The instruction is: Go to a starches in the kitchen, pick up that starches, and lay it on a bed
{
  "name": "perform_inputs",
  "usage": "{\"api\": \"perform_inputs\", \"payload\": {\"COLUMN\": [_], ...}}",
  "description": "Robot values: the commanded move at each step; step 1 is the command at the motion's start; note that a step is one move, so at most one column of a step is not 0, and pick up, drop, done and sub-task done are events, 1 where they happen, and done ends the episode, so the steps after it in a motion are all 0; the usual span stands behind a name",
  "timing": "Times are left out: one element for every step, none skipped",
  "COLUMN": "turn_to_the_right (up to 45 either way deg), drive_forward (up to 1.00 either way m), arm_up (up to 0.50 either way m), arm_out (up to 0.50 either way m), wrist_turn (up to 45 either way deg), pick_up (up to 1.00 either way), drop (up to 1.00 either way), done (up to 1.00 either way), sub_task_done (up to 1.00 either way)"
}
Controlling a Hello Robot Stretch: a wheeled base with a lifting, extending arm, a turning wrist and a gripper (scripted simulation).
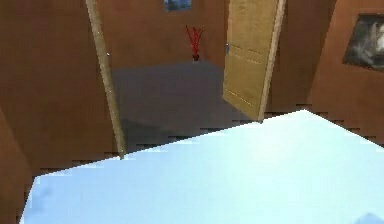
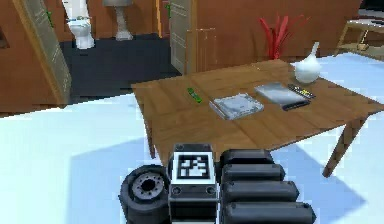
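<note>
Wooden table [image 2: 175, 120] standing mid-room on a pale blue floor [image 2: 60, 160]. It carries a white vase [image 2: 307, 68] at far right, a dark tablet [image 2: 282, 95] and a grey book [image 2: 238, 105]. Gripper [image 2: 145, 195] at the near edge; whether its fingers grasp anything cannot be told. Far left: open wooden door [image 1: 250, 55], toilet [image 2: 77, 30]. The starches' place cannot be told.

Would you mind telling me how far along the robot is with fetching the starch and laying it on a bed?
Nothing looks finished. In hand: the robot stands beside a wooden table carrying a white vase, facing an open doorway; I cannot tell whether the gripper holds anything. Left, probably: reaching the kitchen, the pickup and the bed.
</note>
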Motion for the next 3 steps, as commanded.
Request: {"api": "perform_inputs", "payload": {"turn_to_the_right": [18.0,0.0,45.0], "drive_forward": [0.00,0.40,0.00], "arm_up": [0.00,0.00,0.00], "arm_out": [0.00,0.00,0.00], "wrist_turn": [0.0,0.0,0.0], "pick_up": [0.00,0.00,0.00], "drop": [0.00,0.00,0.00], "done": [0.00,0.00,0.00], "sub_task_done": [0.00,0.00,0.00]}}
